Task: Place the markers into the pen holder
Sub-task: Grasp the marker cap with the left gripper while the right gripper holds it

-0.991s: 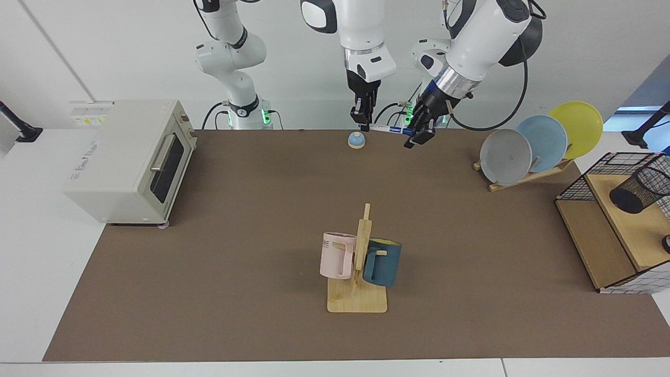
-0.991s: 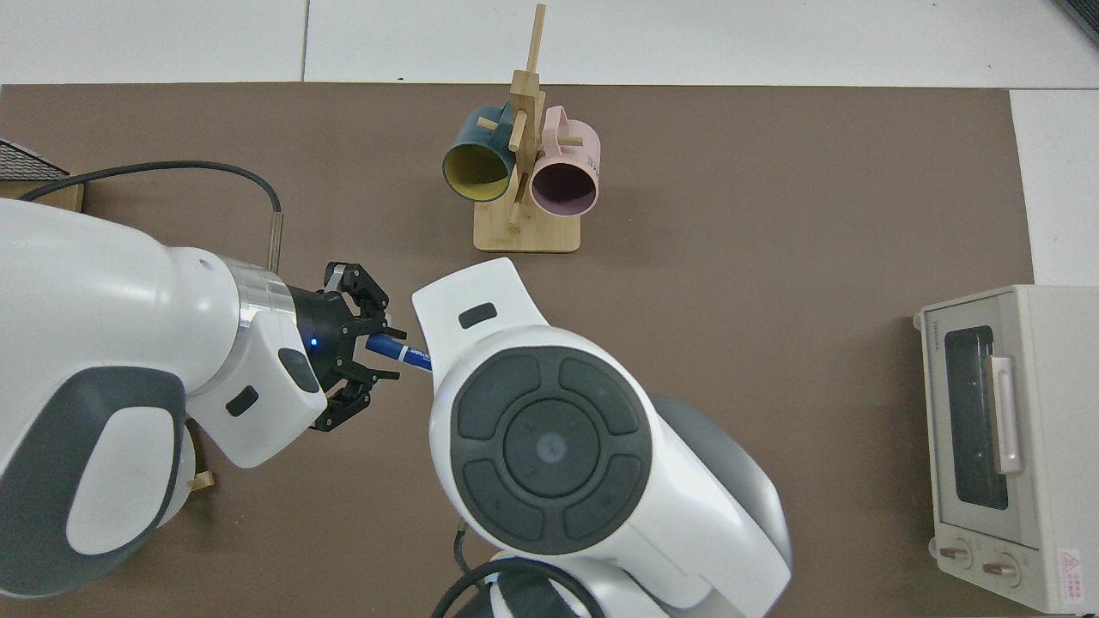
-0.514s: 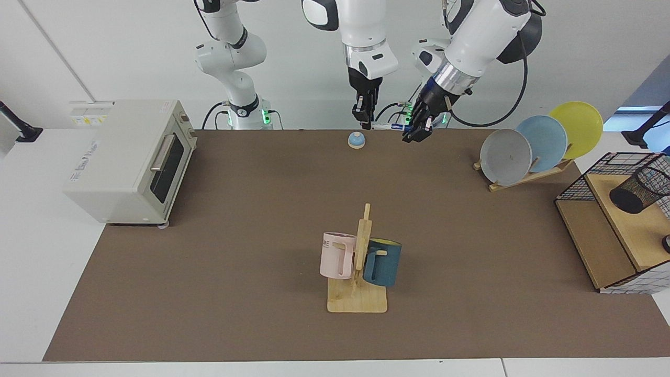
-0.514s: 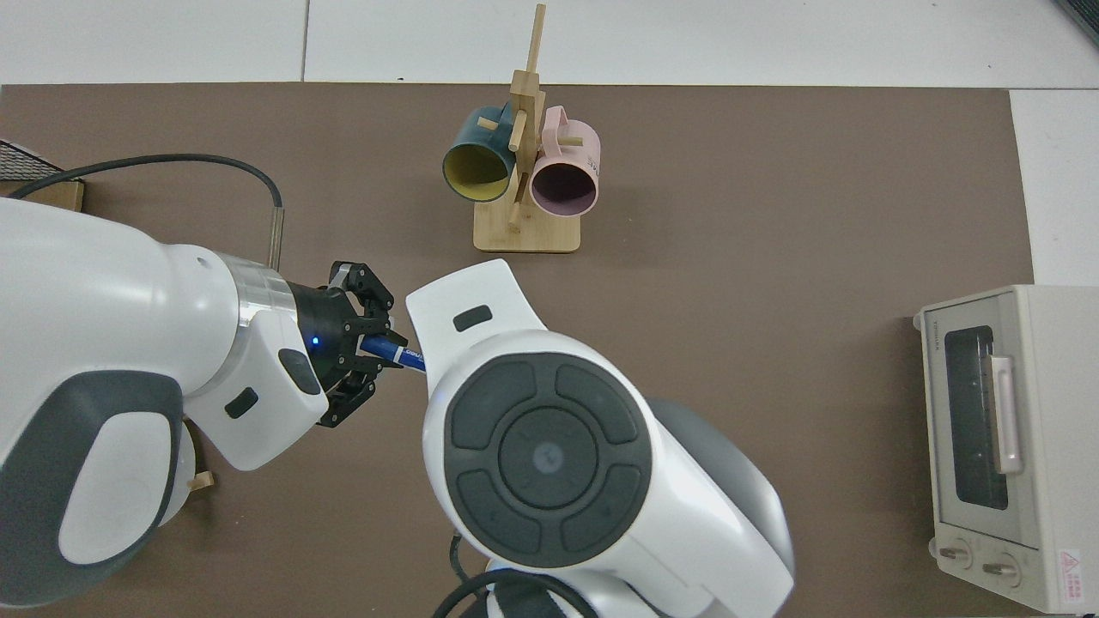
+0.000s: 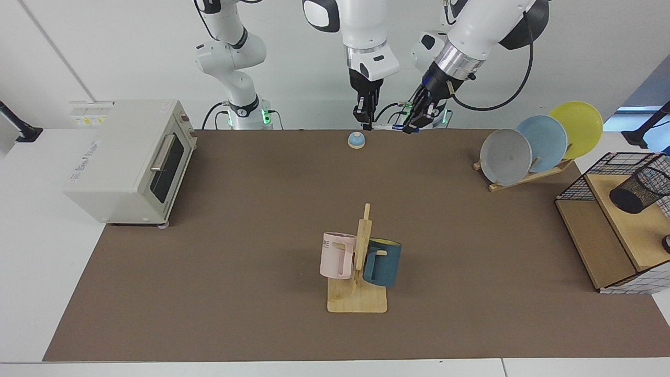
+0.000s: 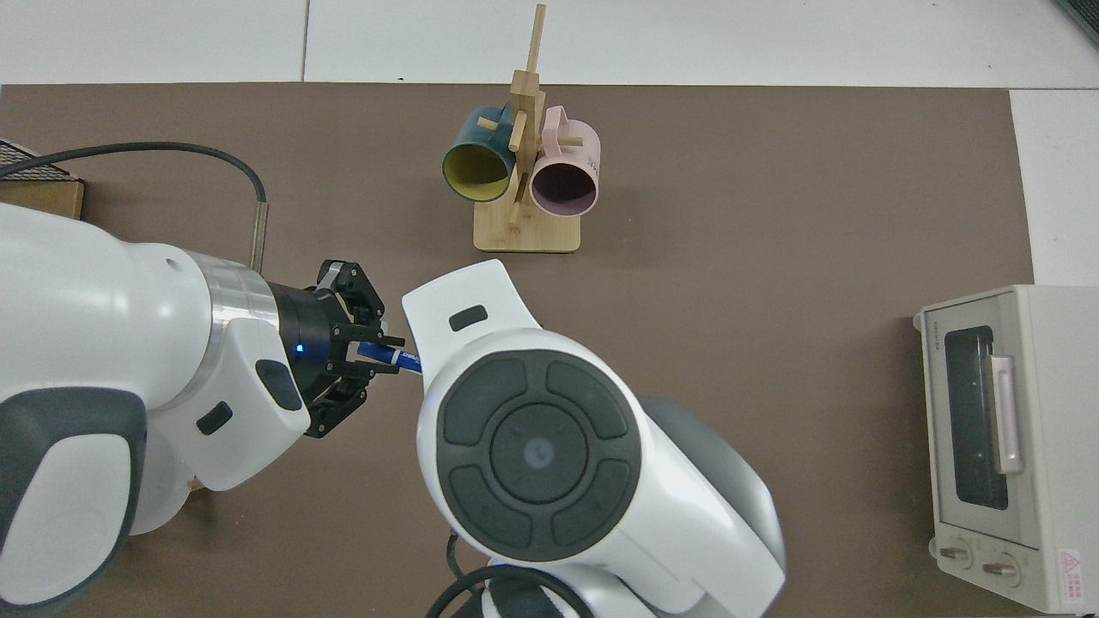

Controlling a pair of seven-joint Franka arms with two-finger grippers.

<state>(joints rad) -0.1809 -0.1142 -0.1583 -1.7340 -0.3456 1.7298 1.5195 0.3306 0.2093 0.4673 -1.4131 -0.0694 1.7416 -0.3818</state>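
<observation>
Left end effector (image 5: 410,123) grips the blue-capped end of one marker (image 5: 390,126); right end effector (image 5: 366,120) clamps the white end, holding it level above the desk's (image 5: 261,209) far edge, apparently a handover. One pen holder (image 5: 636,191) lies tilted in the wire basket (image 5: 586,183), well apart. Two mugs, three plates.

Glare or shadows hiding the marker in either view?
Facing view: even light, a soft shadow under the toaster, no glare; the marker spans between the right gripper and the left gripper at the far edge. Top view: the right arm covers the right gripper and most of the marker; only its blue end shows, at the left gripper.
</observation>
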